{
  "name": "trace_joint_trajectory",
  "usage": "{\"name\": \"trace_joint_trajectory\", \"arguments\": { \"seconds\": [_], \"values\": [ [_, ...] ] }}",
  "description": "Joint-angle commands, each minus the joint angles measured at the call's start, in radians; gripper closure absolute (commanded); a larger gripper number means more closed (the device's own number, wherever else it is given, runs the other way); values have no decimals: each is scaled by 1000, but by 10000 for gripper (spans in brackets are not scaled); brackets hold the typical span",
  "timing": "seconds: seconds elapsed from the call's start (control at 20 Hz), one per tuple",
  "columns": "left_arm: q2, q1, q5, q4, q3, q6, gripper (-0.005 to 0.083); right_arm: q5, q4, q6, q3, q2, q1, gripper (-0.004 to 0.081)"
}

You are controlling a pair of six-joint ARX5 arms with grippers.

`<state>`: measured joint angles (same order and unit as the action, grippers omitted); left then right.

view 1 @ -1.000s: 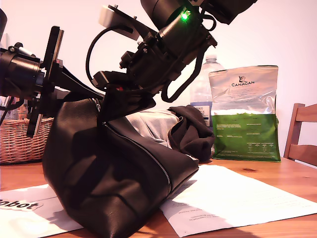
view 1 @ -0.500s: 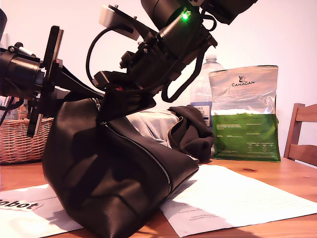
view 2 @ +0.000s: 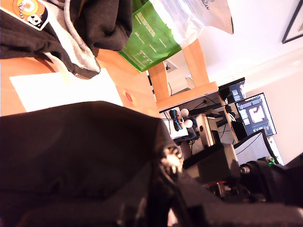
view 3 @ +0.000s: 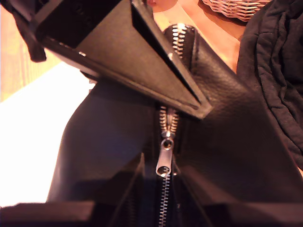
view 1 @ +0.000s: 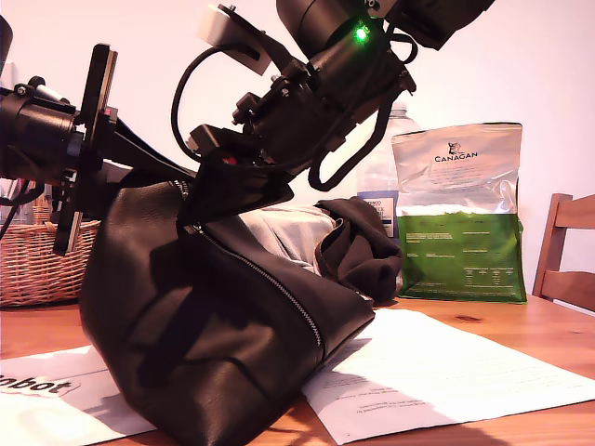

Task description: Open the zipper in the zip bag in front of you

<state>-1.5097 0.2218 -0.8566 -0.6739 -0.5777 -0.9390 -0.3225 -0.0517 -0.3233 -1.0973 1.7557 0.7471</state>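
— Where do we stand?

— At the start of the pull, we think. The bag (view 1: 186, 344) sits on the table (view 1: 521, 325) at the exterior view's left, high end up among the arms. The zipper (view 1: 270, 283) slopes down toward the exterior view's right, and its teeth look closed along that whole slope.

— And the grippers?

— My first gripper (view 1: 163, 172) is at the bag's high end, and its wrist view is filled with dark leather. We judge that it is pinching the bag there to steady it, but its jaws are hidden, so we cannot tell. My second gripper (view 1: 216, 177) hangs right over the top of the zipper. In its wrist view the tab (view 3: 164, 163) lies between a broad black finger (view 3: 132, 61) and a dark shape on its other side. We cannot tell whether those jaws have hold of the tab or only straddle it.

— So what do we need next?

— A firm hold on the tab, then a steady draw down the line of teeth, with the high end kept taut so the leather does not bunch.

— Anything different from a second ago?

— The second arm has moved a little toward the exterior view's right. The leather fold beneath it has not lifted. The bag's base has not shifted.
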Motion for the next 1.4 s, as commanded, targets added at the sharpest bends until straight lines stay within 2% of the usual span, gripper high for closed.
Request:
{"name": "trace_joint_trajectory", "arguments": {
  "seconds": [0.0, 0.45, 0.6, 0.85, 1.1, 1.35],
  "values": [
    [2, 3, -19, -37, 2, 4, 797, 11, -6, -6, -5, -18, -17, 558],
    [2, 3, -26, -38, 2, 4, 797, 7, 12, -26, -5, -18, -26, 562],
    [2, 3, -26, -38, 2, 5, 797, 7, 11, -26, -5, -18, -29, 614],
    [2, 3, -26, -38, 2, 5, 797, 8, 8, -25, -5, -18, -29, 640],
    [2, 3, -25, -38, 2, 8, 798, 10, 8, -25, -5, -18, -29, 736],
    [2, 3, -25, -38, 2, 19, 797, 11, 10, -25, -5, -18, -29, 768]
  ]
}}
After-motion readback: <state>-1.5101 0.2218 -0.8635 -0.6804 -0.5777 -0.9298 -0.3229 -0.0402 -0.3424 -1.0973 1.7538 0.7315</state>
